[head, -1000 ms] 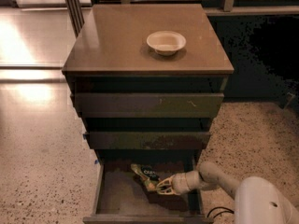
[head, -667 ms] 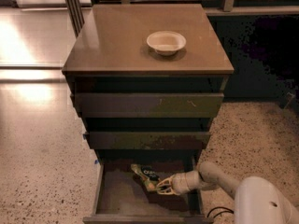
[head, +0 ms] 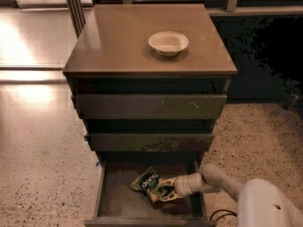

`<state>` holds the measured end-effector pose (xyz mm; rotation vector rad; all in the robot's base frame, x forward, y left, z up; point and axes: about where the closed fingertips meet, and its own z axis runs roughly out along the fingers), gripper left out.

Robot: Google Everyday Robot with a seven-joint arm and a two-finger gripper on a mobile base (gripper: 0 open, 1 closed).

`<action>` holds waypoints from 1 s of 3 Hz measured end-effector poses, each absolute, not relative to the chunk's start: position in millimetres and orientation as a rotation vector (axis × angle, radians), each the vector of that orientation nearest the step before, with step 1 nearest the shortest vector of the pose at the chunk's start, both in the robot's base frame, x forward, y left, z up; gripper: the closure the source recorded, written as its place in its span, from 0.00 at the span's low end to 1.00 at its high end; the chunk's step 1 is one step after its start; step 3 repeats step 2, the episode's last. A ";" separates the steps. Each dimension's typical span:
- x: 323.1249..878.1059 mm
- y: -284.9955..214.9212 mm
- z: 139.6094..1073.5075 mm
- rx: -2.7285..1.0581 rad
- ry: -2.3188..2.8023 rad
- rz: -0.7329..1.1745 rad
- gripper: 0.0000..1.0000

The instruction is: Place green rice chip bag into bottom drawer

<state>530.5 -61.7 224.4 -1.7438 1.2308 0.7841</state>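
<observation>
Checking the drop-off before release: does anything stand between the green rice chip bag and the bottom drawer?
Nothing visible does. The green rice chip bag is already inside the pulled-out bottom drawer, with the gripper right at it, reaching in from the right. Whether the bag rests on the floor cannot be told.

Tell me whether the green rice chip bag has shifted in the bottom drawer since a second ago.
Yes, slightly. The green rice chip bag has settled flatter, midway across the bottom drawer, the gripper at its right edge.
</observation>
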 end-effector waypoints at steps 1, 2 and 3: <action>530.5 -61.6 224.4 -1.744 1.231 0.784 0.00; 530.5 -61.6 224.4 -1.744 1.231 0.784 0.00; 530.5 -61.6 224.4 -1.744 1.231 0.784 0.00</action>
